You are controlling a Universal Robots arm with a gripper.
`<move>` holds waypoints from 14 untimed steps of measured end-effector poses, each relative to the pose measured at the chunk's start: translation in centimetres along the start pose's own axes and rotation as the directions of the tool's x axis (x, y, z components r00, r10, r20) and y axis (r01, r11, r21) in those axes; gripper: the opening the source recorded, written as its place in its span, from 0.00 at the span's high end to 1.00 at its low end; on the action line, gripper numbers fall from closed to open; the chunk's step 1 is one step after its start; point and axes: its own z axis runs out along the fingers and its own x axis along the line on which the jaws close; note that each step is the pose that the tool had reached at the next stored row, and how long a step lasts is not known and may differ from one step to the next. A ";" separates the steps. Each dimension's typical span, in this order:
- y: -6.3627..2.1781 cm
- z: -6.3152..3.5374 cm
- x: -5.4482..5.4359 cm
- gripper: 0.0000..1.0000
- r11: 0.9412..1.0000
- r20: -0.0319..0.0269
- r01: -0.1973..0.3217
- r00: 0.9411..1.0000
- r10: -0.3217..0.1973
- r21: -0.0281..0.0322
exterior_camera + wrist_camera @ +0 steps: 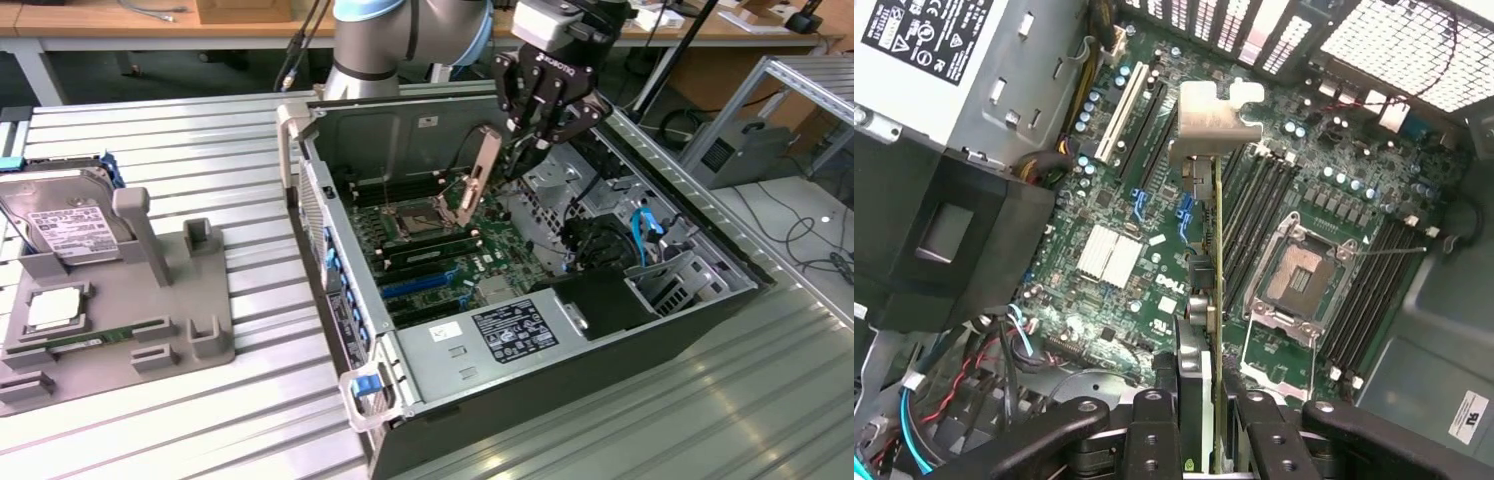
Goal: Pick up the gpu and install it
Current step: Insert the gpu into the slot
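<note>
Picked up, not yet seated: black gripper (525,148) clasps the thin dark silver-bracketed gpu (474,180) above the green motherboard (491,252).

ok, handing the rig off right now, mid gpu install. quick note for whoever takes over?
Gripper: shut on the gpu, which hangs below the fingers.
Gpu: in the air inside the open computer case, over the motherboard, close to the CPU socket.
Other parts: hard drive sits on the grey fixture at the exterior view's left.
Done: pickup, and the card has been carried to the case.
Left: the install. The card does not look seated in any slot.
</note>
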 end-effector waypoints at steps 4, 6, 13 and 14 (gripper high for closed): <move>0.00 0.00 0.0 0.73 0.999 -0.001 0.049 0.999 -0.049 0.000; 0.00 0.00 0.0 0.73 0.997 -0.001 0.075 0.997 -0.075 0.000; 0.00 0.00 0.0 0.73 0.989 -0.003 0.147 0.989 -0.147 -0.001; 0.00 0.00 0.0 0.73 0.987 -0.003 0.164 0.987 -0.164 -0.001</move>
